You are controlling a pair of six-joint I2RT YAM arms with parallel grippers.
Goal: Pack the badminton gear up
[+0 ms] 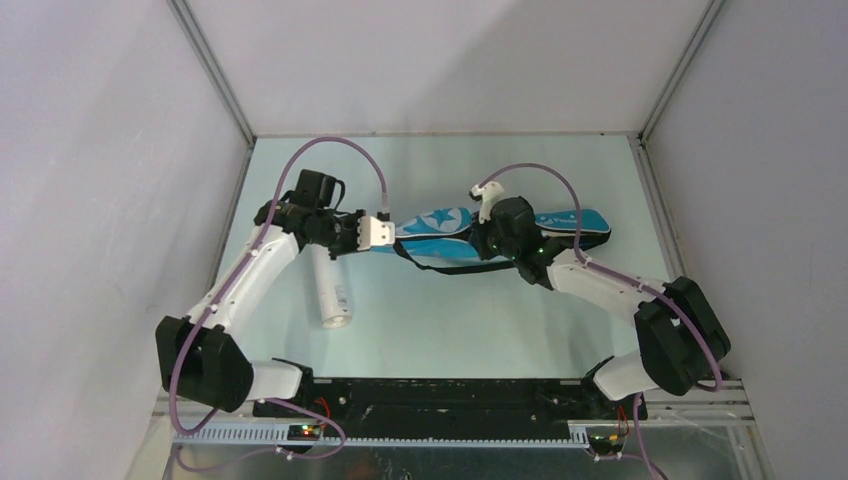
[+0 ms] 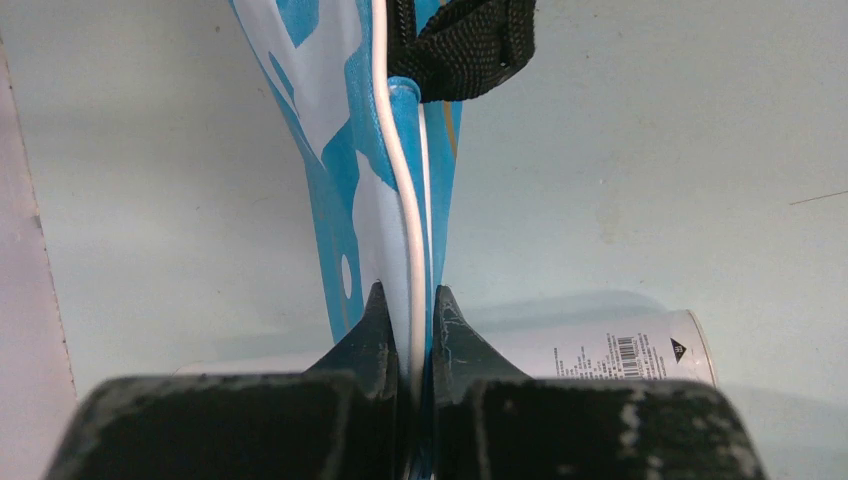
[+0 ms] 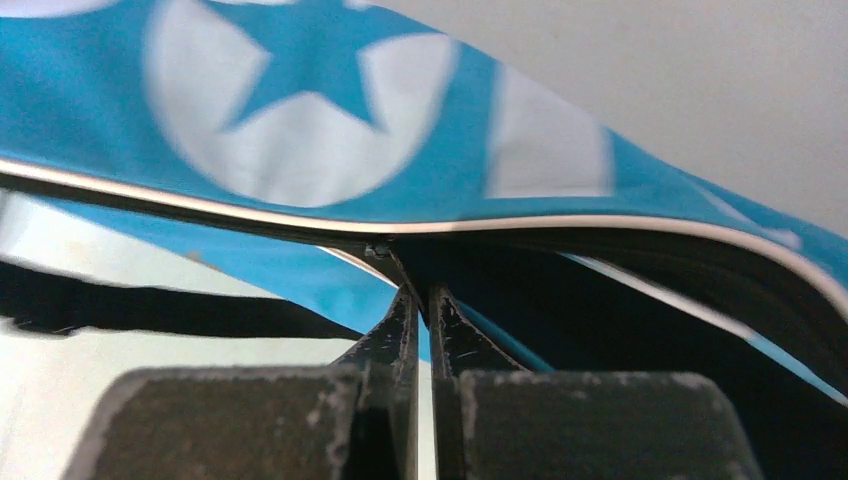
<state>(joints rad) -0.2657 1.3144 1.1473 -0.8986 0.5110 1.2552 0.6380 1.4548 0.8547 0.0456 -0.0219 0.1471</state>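
The blue "SPORT" bag (image 1: pixel 440 220) lies across the middle of the table, its black strap (image 1: pixel 440 268) trailing in front. My left gripper (image 1: pixel 385 232) is shut on the bag's narrow end, gripping its white piping (image 2: pixel 400 200). My right gripper (image 1: pixel 485 243) is shut at the seam of the bag's open edge (image 3: pixel 385 248). To the right of that point the bag gapes, dark inside (image 3: pixel 640 320). The long white tube (image 1: pixel 332 290) lies on the table below my left gripper and also shows in the left wrist view (image 2: pixel 600 350). Rackets and shuttlecocks are out of view.
White walls close in the table (image 1: pixel 450 330) on the left, back and right. The black arm base rail (image 1: pixel 450 395) runs along the near edge. The strap's end (image 2: pixel 465 45) lies next to the bag's neck.
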